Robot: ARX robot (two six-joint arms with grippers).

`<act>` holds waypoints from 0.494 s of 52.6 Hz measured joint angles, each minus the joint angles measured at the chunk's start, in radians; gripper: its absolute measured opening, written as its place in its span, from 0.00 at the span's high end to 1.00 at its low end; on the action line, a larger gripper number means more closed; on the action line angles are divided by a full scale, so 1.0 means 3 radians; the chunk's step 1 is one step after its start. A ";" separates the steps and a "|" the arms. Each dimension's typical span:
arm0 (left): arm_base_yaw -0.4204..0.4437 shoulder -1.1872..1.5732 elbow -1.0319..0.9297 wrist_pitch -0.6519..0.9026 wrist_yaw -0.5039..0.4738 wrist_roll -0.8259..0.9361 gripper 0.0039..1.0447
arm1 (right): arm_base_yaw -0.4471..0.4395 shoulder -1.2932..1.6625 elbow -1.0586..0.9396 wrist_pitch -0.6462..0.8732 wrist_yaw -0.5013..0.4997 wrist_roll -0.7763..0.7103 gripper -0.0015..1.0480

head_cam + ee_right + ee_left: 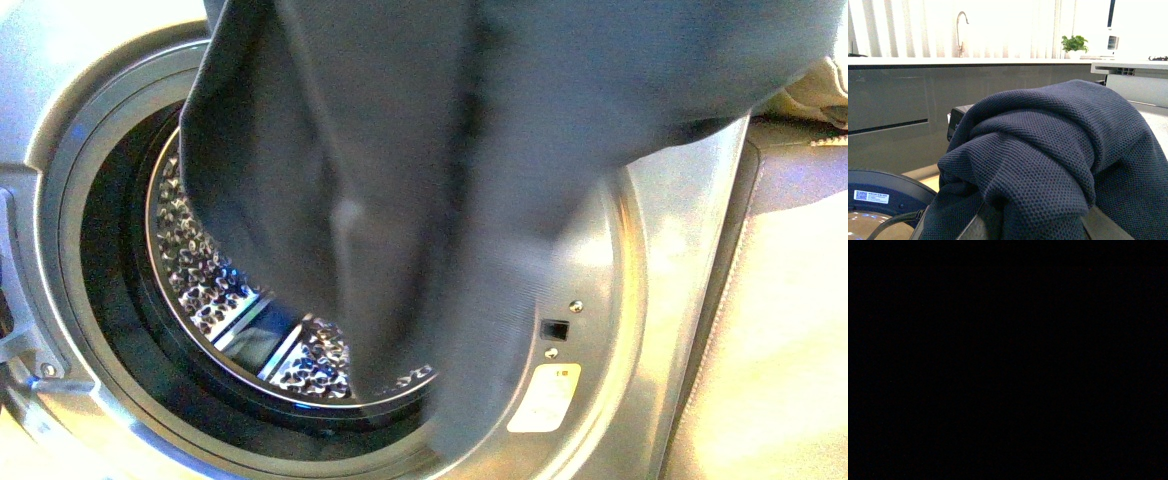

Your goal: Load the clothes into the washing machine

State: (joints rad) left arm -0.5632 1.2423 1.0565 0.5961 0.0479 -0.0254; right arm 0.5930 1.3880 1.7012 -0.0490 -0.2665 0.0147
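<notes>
- Clothes hang as one dark navy sheet from the top edge of the front view, down across the open porthole of the washing machine. The lower end drapes over the bottom right of the door ring. You cannot tell whether any of it is inside the drum.
- The perforated drum shows to the left of the cloth and below it.
- Your front view shows neither arm, so only the right wrist view tells you anything of the pose.
- In that view the same ribbed fabric is heaped over your right gripper and falls down both sides of it. Only the grey edges of its fingers poke out under the folds.
- You cannot tell how far the jaws are spread, or whether they pinch the cloth or merely carry it.
- That wrist camera looks out level over the heap to a grey counter with a faucet and a small plant on it. A round dark-blue rim with a white label sits near the gripper.
- Only the front view gives you the door latch, the pale sticker under it, and a beige cloth beside the machine's top.
- Your left wrist view is dark and tells you nothing of the left gripper.
</notes>
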 joint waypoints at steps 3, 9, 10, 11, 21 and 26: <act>-0.0006 0.0028 0.0024 0.0004 -0.0080 0.0015 0.06 | -0.0003 0.0001 0.0000 0.0000 0.0003 0.0000 0.83; -0.0013 0.0076 0.0079 -0.0004 -0.0267 0.0074 0.06 | -0.0005 0.0003 0.0000 0.0000 0.0008 0.0000 0.83; -0.0011 0.0089 0.0098 -0.0015 -0.0329 0.0085 0.07 | -0.0005 0.0003 0.0000 0.0000 0.0008 0.0000 0.83; -0.0010 0.0094 0.0111 -0.0032 -0.0374 0.0088 0.09 | -0.0005 0.0003 0.0000 0.0000 0.0008 -0.0005 0.83; 0.0013 0.0113 0.0140 -0.0062 -0.0526 0.0187 0.35 | -0.0005 0.0003 0.0000 0.0005 -0.0004 0.0000 0.56; 0.0047 0.0125 0.0140 -0.0072 -0.0572 0.0198 0.48 | -0.0005 0.0003 0.0000 0.0013 -0.0014 0.0000 0.43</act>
State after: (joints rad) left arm -0.5491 1.2797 1.0985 0.5743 -0.1238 0.0341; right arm 0.5915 1.3888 1.7012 -0.0452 -0.2707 0.0147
